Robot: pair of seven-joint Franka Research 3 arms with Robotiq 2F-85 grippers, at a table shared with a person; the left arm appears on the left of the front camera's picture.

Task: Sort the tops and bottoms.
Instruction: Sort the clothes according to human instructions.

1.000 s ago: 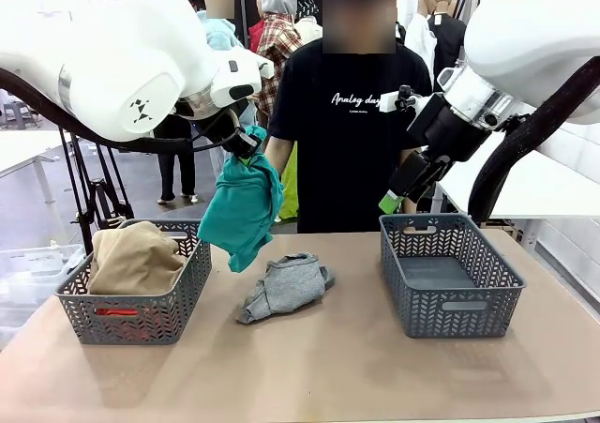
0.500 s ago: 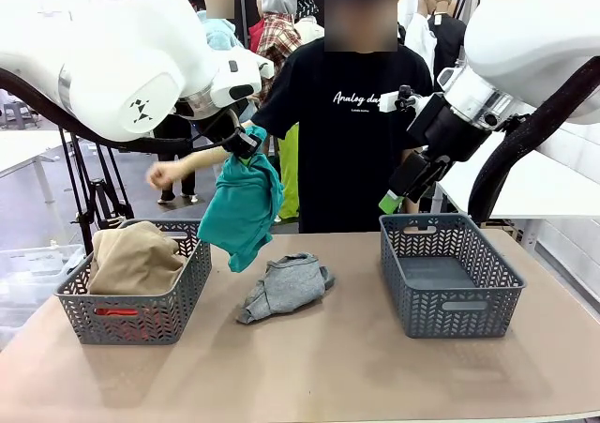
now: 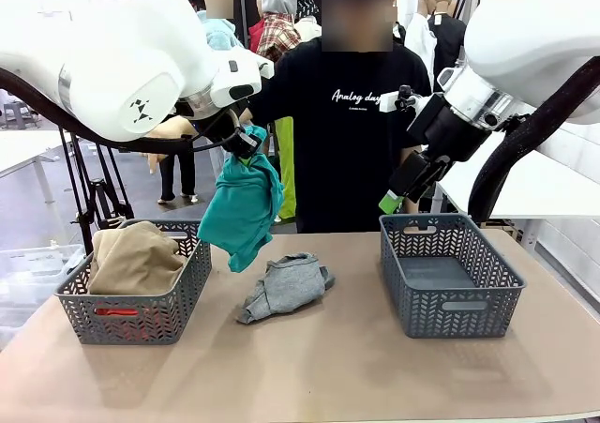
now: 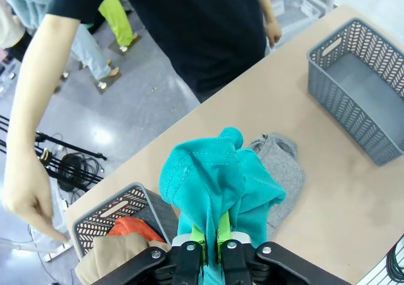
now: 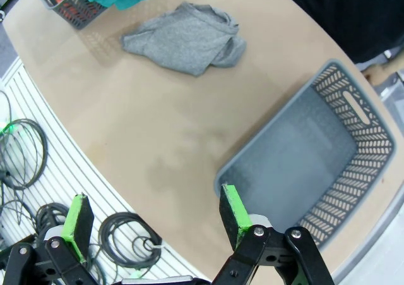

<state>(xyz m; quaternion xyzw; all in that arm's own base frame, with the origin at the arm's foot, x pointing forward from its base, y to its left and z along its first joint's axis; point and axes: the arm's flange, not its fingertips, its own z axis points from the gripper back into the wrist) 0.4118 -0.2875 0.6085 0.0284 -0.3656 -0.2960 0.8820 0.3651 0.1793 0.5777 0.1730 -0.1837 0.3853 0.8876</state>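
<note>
Roughly half done, by the look of it: the tan garment [image 3: 136,254] lies heaped in the left basket [image 3: 178,296] with the orange-red one [image 4: 129,227] beneath it, showing through the basket's wall. The right basket [image 3: 450,306] holds nothing. The teal garment [image 3: 242,207] is in the air, pinched at its top fold between the pressed-together fingers of the left gripper [image 4: 210,231], and it hangs above the table [image 3: 328,367] between the left basket and the grey garment [image 3: 286,287]. That one lies crumpled on the tabletop between the two baskets, untouched. So two pieces are left to place – the teal one in hand and the grey one (which is a top and which a bottom I cannot tell from these folds). The right gripper [image 5: 153,209] hovers with its fingers spread wide and nothing between them, above the right basket's near side. The near half of the table is bare, and there is free air above both baskets. The teal hem hangs close to the left basket's inner corner, and the person's hand [image 4: 28,196] reaches out beyond the table's far edge – worth minding on any swing that way.
</note>
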